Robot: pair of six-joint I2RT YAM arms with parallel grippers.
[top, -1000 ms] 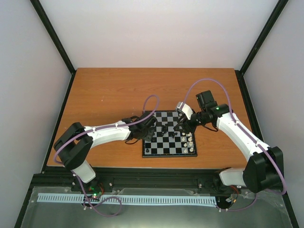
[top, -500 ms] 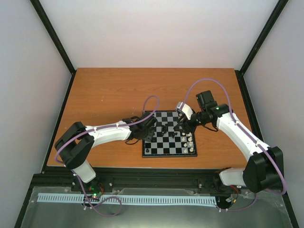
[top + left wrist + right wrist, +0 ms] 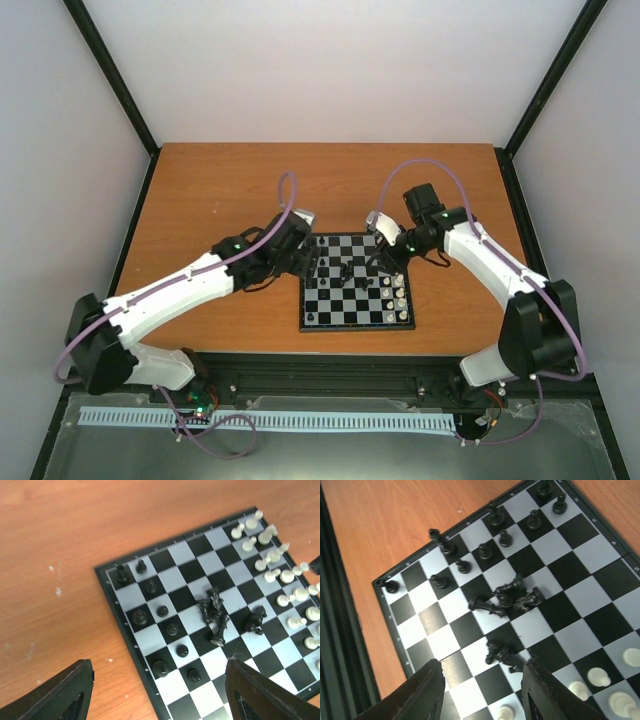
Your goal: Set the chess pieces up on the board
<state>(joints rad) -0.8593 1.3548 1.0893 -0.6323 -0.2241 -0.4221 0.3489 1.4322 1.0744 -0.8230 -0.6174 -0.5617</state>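
Nearest you, both arms reach from their bases toward the board [image 3: 350, 312], which lies on the worktop [image 3: 220, 190] a little right of centre. White chess pieces [image 3: 399, 296] stand in two rows along the board's right edge, and black chess pieces [image 3: 162, 611] stand along its left side. A small heap of fallen black pieces [image 3: 216, 615] lies near the middle. Your left gripper [image 3: 159, 666] hovers over the board's left edge, fingers wide apart and empty. Your right gripper [image 3: 482, 667] hovers above the middle, fingers apart with nothing between them and fallen pieces just beyond its tips. Farther back, the worktop meets pale walls [image 3: 330, 70].
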